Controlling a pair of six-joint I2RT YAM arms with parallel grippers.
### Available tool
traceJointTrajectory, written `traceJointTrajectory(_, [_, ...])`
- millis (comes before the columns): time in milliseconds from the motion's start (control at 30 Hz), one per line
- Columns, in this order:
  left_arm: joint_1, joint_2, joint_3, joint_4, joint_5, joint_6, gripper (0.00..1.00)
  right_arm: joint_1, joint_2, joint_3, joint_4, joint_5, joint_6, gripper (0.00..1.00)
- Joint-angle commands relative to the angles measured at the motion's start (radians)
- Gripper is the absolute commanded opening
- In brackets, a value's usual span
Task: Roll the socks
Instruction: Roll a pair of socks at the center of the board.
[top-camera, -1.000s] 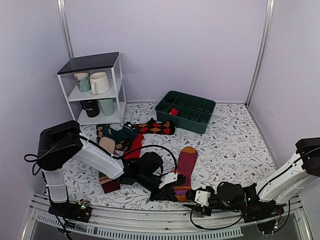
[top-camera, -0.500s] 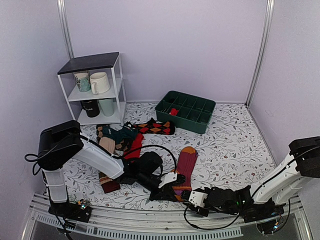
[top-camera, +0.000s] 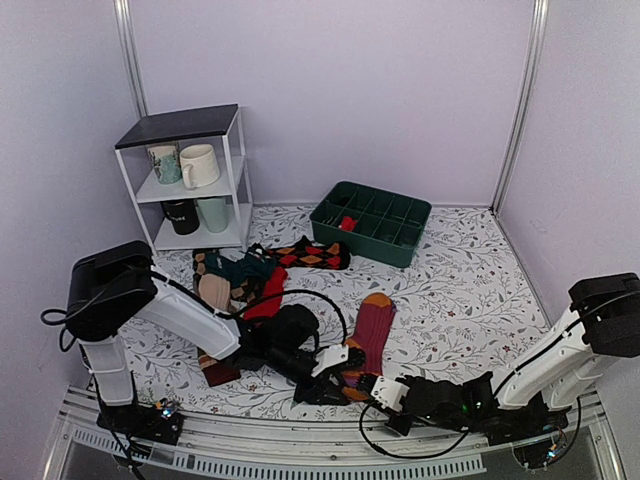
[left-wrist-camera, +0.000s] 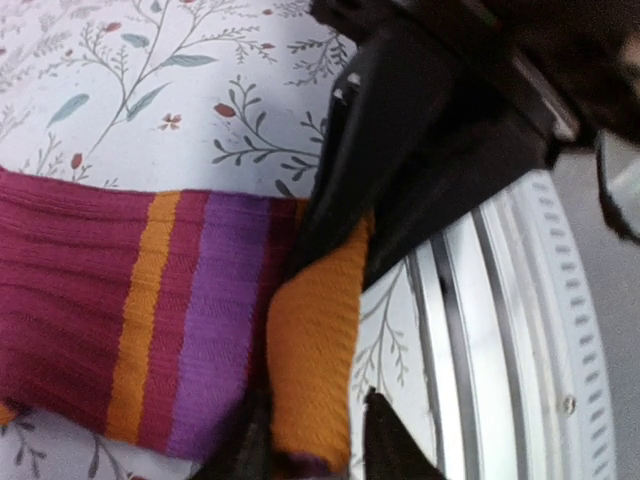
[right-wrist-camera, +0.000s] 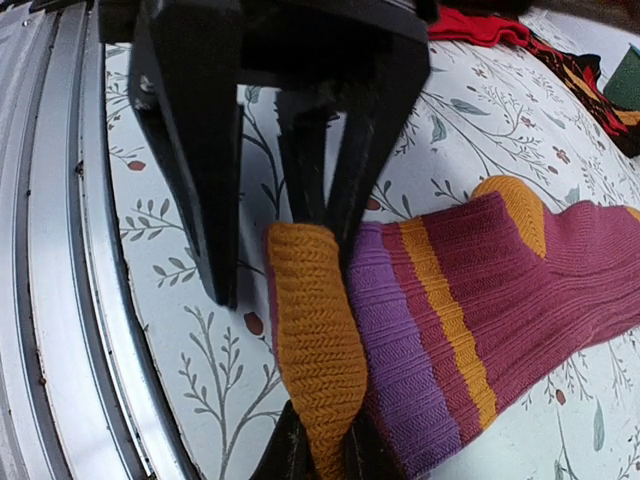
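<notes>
Maroon knit sock with orange toe, purple-orange stripes (top-camera: 372, 325) lies flat on floral surface (top-camera: 470, 290) near front edge. Right end effector (right-wrist-camera: 322, 455) pinches cuff; left end effector (left-wrist-camera: 318, 445) straddles it, grip unclear. Risk: both crowd one fold, pinch slips, roll unravels.

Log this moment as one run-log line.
maroon sock: flat, not yet rolled | orange end: between both hands | right hand: shut on orange end | left hand: astride it, grip unclear
</notes>
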Motion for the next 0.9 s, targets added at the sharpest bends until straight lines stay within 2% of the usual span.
traceJointTrajectory(0, [0.012, -0.099, -0.119, -0.086, -0.234, -0.012, 0.38, 0.001, -0.033, -0.039, -0.097, -0.051, 0.140, 0.06])
traceJointTrajectory(100, [0.011, -0.220, -0.192, 0.036, -0.348, -0.002, 0.37, -0.018, -0.066, -0.076, -0.068, -0.125, 0.189, 0.06])
traceJointTrajectory(167, [0.010, -0.296, -0.244, 0.126, -0.369, 0.037, 0.36, -0.055, -0.080, -0.087, -0.061, -0.214, 0.224, 0.06])
traceJointTrajectory(333, [-0.065, -0.414, -0.366, 0.329, -0.400, 0.236, 0.36, -0.136, -0.096, -0.079, -0.112, -0.401, 0.357, 0.06])
traceJointTrajectory(533, [-0.116, -0.334, -0.336, 0.406, -0.369, 0.354, 0.38, -0.234, -0.042, -0.064, -0.154, -0.584, 0.508, 0.06])
traceJointTrajectory(700, [-0.172, -0.215, -0.282, 0.387, -0.395, 0.421, 0.37, -0.298, 0.043, -0.007, -0.200, -0.716, 0.533, 0.06])
traceJointTrajectory(867, [-0.199, -0.163, -0.282, 0.464, -0.477, 0.466, 0.39, -0.309, 0.065, 0.041, -0.273, -0.758, 0.511, 0.06])
